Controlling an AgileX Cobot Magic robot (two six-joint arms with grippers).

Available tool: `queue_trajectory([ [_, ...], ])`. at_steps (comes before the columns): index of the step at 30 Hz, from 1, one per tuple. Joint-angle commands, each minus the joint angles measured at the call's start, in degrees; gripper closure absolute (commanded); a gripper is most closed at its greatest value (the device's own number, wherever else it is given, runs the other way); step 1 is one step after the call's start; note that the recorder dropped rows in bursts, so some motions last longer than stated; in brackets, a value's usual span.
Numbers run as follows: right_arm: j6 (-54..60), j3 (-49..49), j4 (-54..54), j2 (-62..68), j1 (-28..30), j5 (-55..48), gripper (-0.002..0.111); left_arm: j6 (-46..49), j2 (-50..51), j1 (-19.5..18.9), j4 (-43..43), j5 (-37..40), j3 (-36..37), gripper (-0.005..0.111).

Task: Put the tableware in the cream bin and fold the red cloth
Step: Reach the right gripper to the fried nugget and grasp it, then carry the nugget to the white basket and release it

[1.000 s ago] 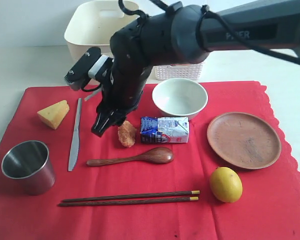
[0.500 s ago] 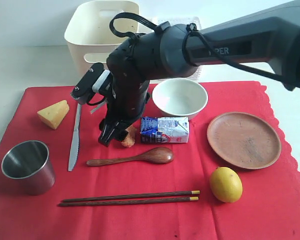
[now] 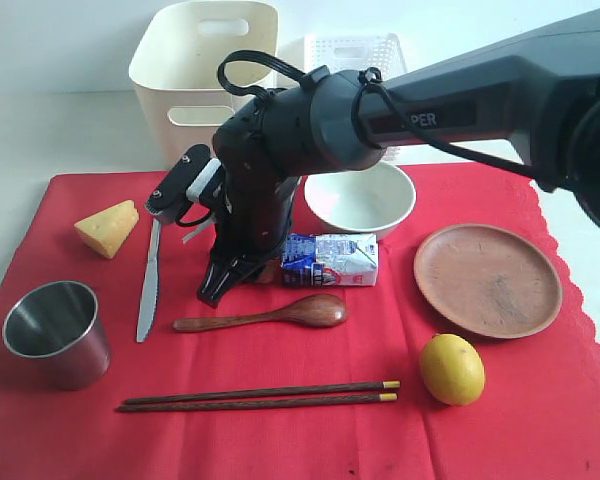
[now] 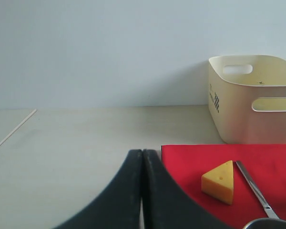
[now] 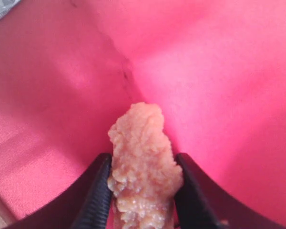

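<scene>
Red cloth [image 3: 280,450] with a scalloped edge lies spread flat over the pale worktop [image 3: 70,130] and carries nearly everything in view. Behind its far edge stands the cream bin [image 3: 158,100], upright, with a white lattice basket [image 3: 350,50] just beside it.

From the right, the black right arm [image 3: 460,90] reaches across the middle and points down at the cloth. Its right end effector [image 3: 230,280] is closed on an orange-brown food lump [image 5: 143,167]. In the wrist view both jaws press the lump's sides. The lump looks breaded or fried, though that close view is too soft to be sure.

All the tableware sits on the cloth, outside the bin:
- The round brown plate [image 3: 487,280] is at the right.
- The white bowl [image 3: 380,215] is toward the back, partly behind the arm.
- The steel cup [image 3: 75,365] stands upright at the near left.
- The silver table knife [image 3: 150,280] lies left of the end effector.
- The brown wooden spoon [image 3: 270,315] lies just in front of it.
- The dark chopsticks [image 3: 260,396] lie side by side nearest the camera.

A milk carton [image 3: 330,260] lies in front of the bowl, a lemon [image 3: 451,369] near the plate and a cheese wedge [image 3: 107,228] at the far left.

Off the cloth's left side, the left end effector [image 4: 142,157] sits over bare worktop with its jaws pressed together, holding nothing.
</scene>
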State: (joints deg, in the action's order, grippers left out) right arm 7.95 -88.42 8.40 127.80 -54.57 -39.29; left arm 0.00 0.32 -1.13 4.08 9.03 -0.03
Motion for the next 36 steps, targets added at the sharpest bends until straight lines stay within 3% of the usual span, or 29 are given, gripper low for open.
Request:
queue_trajectory([
  [1, -0.1, 0.0, 0.7, 0.2, -0.1, 0.6, 0.094, 0.0, -0.3, -0.1, 0.1, -0.2, 0.0, 0.107],
  [25, -0.2, 0.0, 0.8, -9.0, 0.0, 1.3, 0.096, 0.0, -0.3, -0.1, 0.1, -0.2, 0.0, 0.107],
  [31, -0.2, 0.0, 2.8, -11.0, 0.1, 1.9, 0.108, 0.0, -0.3, -0.1, 0.1, -0.2, 0.0, 0.107],
  [36, -0.2, 0.0, 4.0, -11.2, 1.6, 2.0, 0.108, 0.0, -0.3, -0.1, 0.1, -0.2, 0.0, 0.107],
])
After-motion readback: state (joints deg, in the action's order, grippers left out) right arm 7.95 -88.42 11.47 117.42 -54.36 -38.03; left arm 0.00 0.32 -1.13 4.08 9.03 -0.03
